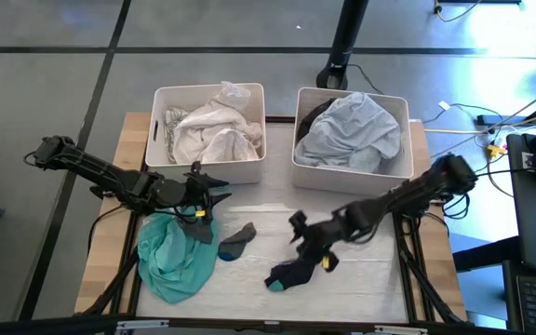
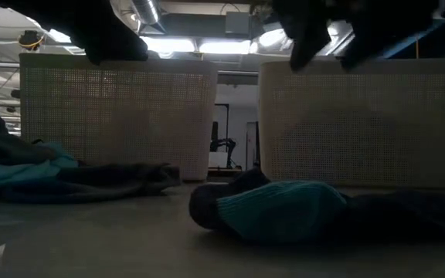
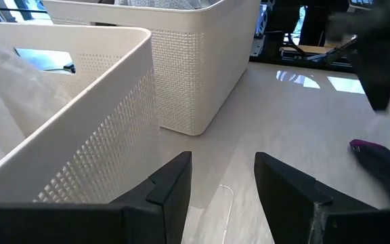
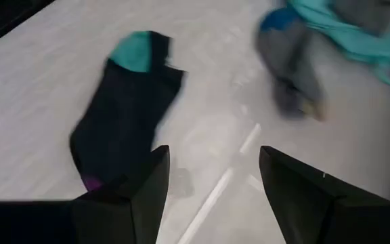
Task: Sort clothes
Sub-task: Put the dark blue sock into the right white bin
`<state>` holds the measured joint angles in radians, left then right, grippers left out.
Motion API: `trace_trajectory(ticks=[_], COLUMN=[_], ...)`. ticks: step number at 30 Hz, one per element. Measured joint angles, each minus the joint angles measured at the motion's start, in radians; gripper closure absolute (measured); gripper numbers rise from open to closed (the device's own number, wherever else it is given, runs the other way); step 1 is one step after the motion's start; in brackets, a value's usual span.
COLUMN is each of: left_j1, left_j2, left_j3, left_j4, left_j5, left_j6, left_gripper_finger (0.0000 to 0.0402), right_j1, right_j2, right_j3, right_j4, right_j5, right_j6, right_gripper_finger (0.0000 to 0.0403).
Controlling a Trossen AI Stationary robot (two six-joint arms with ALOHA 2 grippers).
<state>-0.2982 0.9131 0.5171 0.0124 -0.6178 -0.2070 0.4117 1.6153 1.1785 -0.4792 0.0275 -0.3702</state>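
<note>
Looking down, the right gripper is seen parted and empty above the black teal-toed sock; a purple mark on that sock is shown by both wrist views. The left gripper, also parted and empty, is held beside the teal-green garment.

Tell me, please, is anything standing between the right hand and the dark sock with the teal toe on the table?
Nothing visible does. The right hand is open above the table, and the dark sock lies flat just beside it, with only bare table between them. The grey sock and the teal garment lie off to the side.
</note>
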Motion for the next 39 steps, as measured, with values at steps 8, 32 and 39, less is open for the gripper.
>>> trace_trajectory(ticks=[8, 32, 39], left_j1=[0.000, 0.000, 0.000], left_j2=[0.000, 0.000, 0.000], left_j3=[0.000, 0.001, 0.001], left_j4=[0.001, 0.006, 0.006], left_j5=[0.000, 0.000, 0.000], left_j6=[-0.004, 0.002, 0.002], left_gripper_finger=[0.0249, 0.0249, 0.0249], right_j1=[0.044, -0.007, -0.014], right_j2=[0.198, 0.301, 0.296], right_j3=[-0.012, -0.072, -0.117], right_j4=[0.182, 0.308, 0.318], right_j5=[-0.053, -0.198, -0.119], right_j6=[-0.006, -0.005, -0.002], right_gripper_finger=[0.0174, 0.0317, 0.0333])
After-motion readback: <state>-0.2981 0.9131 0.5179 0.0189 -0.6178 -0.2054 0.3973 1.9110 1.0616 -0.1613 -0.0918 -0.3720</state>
